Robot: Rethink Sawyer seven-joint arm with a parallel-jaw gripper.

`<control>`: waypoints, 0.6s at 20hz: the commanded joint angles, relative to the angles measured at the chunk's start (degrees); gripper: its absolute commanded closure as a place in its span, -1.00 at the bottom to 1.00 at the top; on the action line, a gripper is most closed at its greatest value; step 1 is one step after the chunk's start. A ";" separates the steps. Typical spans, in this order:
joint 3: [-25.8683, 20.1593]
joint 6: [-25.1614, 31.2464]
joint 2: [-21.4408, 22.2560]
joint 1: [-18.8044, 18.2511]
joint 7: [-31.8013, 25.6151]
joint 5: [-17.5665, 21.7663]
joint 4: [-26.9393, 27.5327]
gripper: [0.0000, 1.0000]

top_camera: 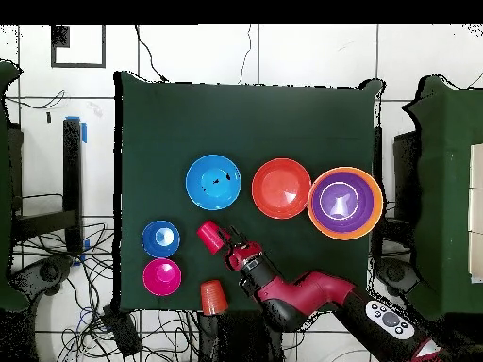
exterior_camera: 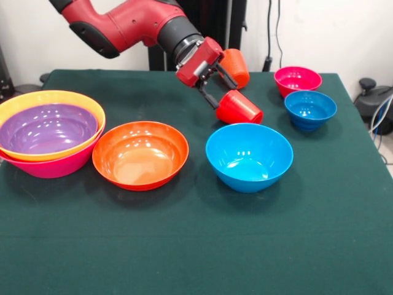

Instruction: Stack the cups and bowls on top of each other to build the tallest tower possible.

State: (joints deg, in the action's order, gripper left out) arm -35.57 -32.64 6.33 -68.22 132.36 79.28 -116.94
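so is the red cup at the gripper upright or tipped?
Tipped. The red cup lies at a slant, with the gripper's fingers beside it. Whether it is lifted off the table: cannot tell.

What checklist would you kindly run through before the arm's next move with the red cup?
1. Grasp: gripper fingers are beside the tilted red cup; firm closure: cannot tell.
2. Cup off the table: cannot tell.
3. Orange cup apart from the red one: ok.
4. Medium blue bowl upright, empty, just beside the cup: ok.
5. Tower so far: purple in yellow-orange in pink, nested evenly: ok.
6. Red-orange bowl touching the tower's side, may get nudged: not ok.
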 commanded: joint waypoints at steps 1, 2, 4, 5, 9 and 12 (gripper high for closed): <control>5.11 1.69 -0.73 1.30 13.37 5.43 2.72 -1.00; 5.82 1.15 -1.36 1.21 12.53 5.10 2.76 -1.00; 6.86 0.19 -2.30 1.31 11.68 4.80 2.92 -1.00; 7.25 -0.18 -2.74 1.33 11.21 4.57 2.99 -1.00; 9.33 -3.08 -6.12 1.29 7.77 2.41 3.44 -1.00; 9.79 -3.78 -6.54 1.41 7.57 1.82 3.56 -1.00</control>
State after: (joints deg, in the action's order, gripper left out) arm -28.27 -34.55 3.86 -68.53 134.24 80.18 -117.01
